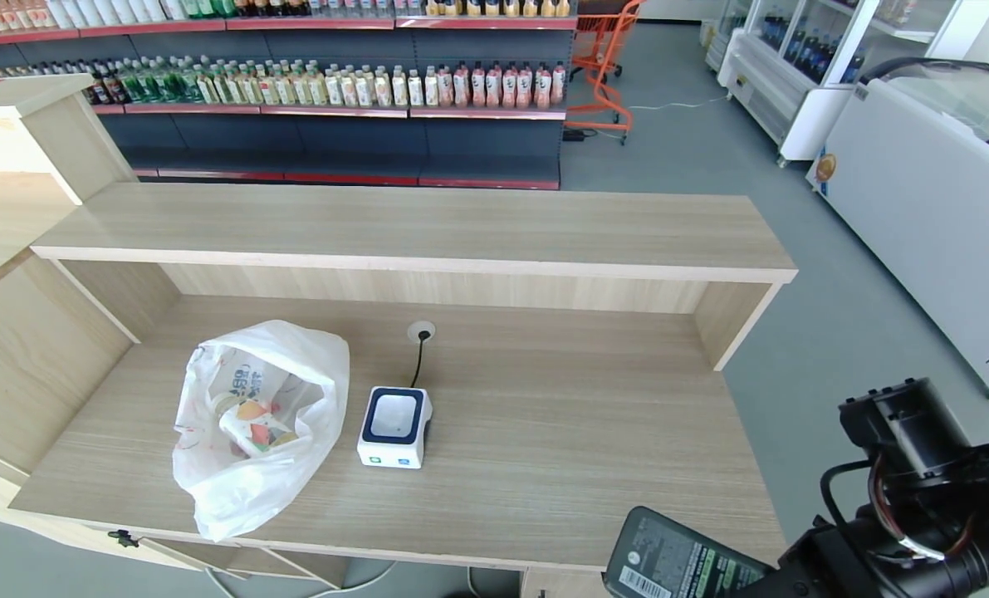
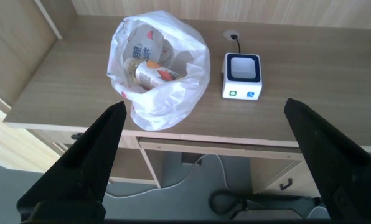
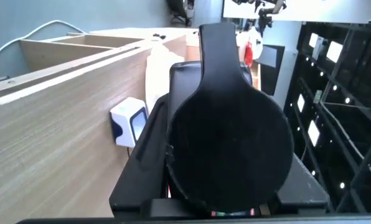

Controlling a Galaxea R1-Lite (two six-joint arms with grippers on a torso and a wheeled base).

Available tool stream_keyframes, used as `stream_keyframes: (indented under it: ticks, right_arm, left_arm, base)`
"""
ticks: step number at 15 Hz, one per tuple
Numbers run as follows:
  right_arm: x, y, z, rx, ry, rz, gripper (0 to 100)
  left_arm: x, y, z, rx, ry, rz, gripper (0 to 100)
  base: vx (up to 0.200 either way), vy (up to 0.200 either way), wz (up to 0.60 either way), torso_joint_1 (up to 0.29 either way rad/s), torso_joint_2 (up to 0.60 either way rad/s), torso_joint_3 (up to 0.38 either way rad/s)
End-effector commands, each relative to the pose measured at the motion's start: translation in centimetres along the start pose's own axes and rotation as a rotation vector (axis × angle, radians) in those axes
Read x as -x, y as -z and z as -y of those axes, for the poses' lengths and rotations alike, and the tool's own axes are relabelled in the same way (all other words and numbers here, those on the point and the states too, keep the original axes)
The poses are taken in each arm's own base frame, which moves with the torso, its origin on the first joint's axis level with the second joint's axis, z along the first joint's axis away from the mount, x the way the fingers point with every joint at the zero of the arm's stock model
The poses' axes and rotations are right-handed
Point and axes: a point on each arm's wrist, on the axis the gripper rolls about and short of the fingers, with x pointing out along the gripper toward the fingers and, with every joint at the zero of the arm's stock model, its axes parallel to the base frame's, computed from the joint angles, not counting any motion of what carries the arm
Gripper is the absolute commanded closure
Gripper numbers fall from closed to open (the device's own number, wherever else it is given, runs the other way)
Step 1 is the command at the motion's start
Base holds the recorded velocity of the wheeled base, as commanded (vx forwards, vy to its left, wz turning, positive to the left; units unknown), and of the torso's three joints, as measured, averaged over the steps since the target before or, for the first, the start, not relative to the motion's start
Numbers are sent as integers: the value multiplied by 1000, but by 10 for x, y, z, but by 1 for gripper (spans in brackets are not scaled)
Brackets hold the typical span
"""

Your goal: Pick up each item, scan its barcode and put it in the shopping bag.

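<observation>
Your right gripper (image 1: pixel 764 573) pinches the dark pouch (image 1: pixel 677 555) off the counter's (image 1: pixel 585 432) near edge, barcode up (bad for scanning). Turn the label down over the scanner (image 1: pixel 394 425), then go to the shopping bag (image 1: pixel 237 490). Left gripper (image 2: pixel 204 109) fingers are spread wide.

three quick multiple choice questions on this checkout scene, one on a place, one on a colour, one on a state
1. Where is the scanner? A) on the counter, to the robot's right of the bag; B) inside the bag; C) on top of the bag.
2. What colour is the bag? A) black; B) white; C) orange.
3. How are the left arm's fingers? A) shut on the bag; B) shut on the scanner; C) spread open, holding nothing.
Answers: 1 A, it stands beside the bag; 2 B, its plastic is white; 3 C, a wide gap shows between them.
</observation>
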Motion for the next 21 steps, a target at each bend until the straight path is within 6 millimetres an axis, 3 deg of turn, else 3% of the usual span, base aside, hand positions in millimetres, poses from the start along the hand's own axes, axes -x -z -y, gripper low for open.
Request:
stream_keyframes:
  ticks: [1, 14, 17, 21]
  right_arm:
    - [-9, 2, -4, 67, 11, 39, 100]
    - [-37, 47, 3, 147, 82, 93, 100]
    - [-41, 69, 10, 204, 93, 71, 100]
    - [-51, 75, 9, 214, 97, 87, 100]
  left_arm:
    - [0, 0, 0, 0, -1, 1, 0]
    - [0, 0, 0, 0, -1, 1, 0]
    - [0, 0, 0, 0, -1, 1, 0]
    - [0, 0, 0, 0, -1, 1, 0]
  base:
    - [0, 0, 0, 0, 0, 0]
    - [0, 0, 0, 0, 0, 0]
    - [0, 0, 0, 0, 0, 0]
    - [0, 0, 0, 0, 0, 0]
